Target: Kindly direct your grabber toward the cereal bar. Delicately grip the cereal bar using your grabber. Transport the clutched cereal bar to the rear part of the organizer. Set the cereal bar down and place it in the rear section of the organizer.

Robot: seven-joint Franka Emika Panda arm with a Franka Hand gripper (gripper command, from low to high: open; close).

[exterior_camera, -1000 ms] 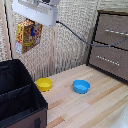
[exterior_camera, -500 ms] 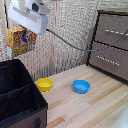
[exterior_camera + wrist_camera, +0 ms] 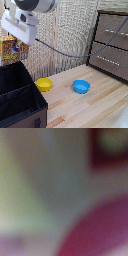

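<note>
- Here, in the exterior view, the cereal bar [image 3: 11, 50] is a small box printed in red, yellow and orange; it hangs upright just under the grabber [image 3: 19, 41], pinched in it, up in the air above the organizer [image 3: 22, 107], over its rear edge; the organizer sits at the worktop's [image 3: 95, 107] corner on the exterior view's left.
- The wrist view is a blur of grey, green and dark red; nothing there can be told apart.

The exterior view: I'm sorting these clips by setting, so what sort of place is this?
Probably a home-like room staged for robot trials: a brown wooden dresser against a woven wall screen, a light wood tabletop with two small bowls, and a white robot arm overhead.
</note>
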